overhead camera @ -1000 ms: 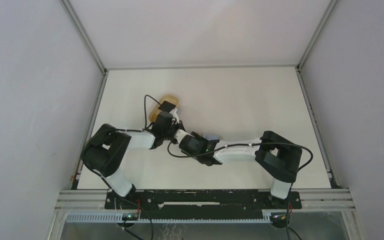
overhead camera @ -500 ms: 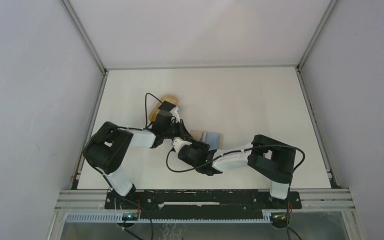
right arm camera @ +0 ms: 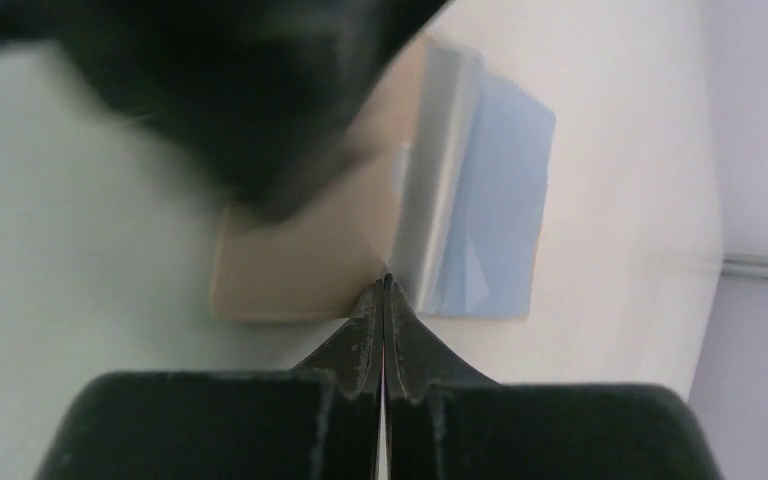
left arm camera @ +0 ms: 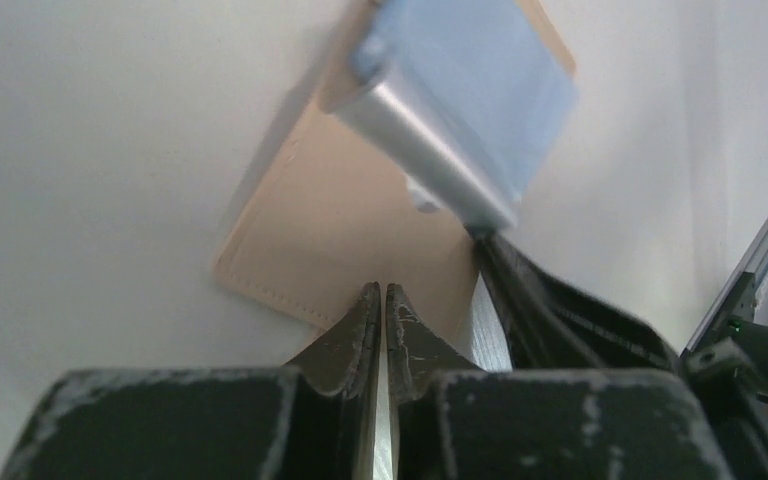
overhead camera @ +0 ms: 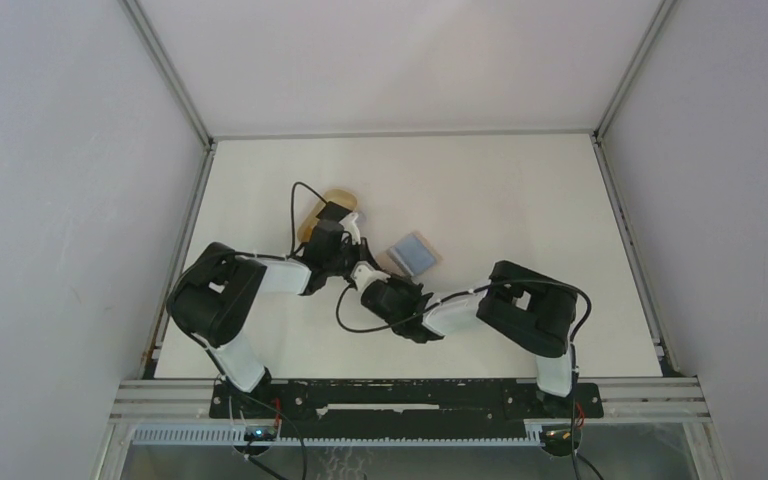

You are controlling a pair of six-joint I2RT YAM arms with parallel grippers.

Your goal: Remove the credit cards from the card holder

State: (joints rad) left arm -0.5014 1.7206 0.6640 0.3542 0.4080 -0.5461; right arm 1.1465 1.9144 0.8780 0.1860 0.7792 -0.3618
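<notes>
The tan card holder (overhead camera: 392, 259) lies near the table's middle, turned at an angle. The light blue credit cards (overhead camera: 417, 252) stick out of its far-right end past a silver inner case (left arm camera: 420, 135). My left gripper (left arm camera: 381, 290) is shut to a thin slit, its tips over the near edge of the card holder (left arm camera: 340, 220). I cannot tell whether it pinches anything. My right gripper (right arm camera: 386, 280) is shut, its tips at the near edge where the card holder (right arm camera: 290, 270) meets the case, beside the credit cards (right arm camera: 500, 210). Both grippers (overhead camera: 358, 252) (overhead camera: 372, 275) crowd the holder's left side.
An oval tan tray (overhead camera: 338, 200) sits behind the left wrist, partly hidden by it. The left arm's dark body (right arm camera: 250, 90) blurs across the top of the right wrist view. The right arm (left arm camera: 580, 320) shows at the lower right of the left wrist view.
The right arm moved a little farther out, and its jaws closed. The holder with its cards turned and shifted a little farther away. The left arm barely moved.
</notes>
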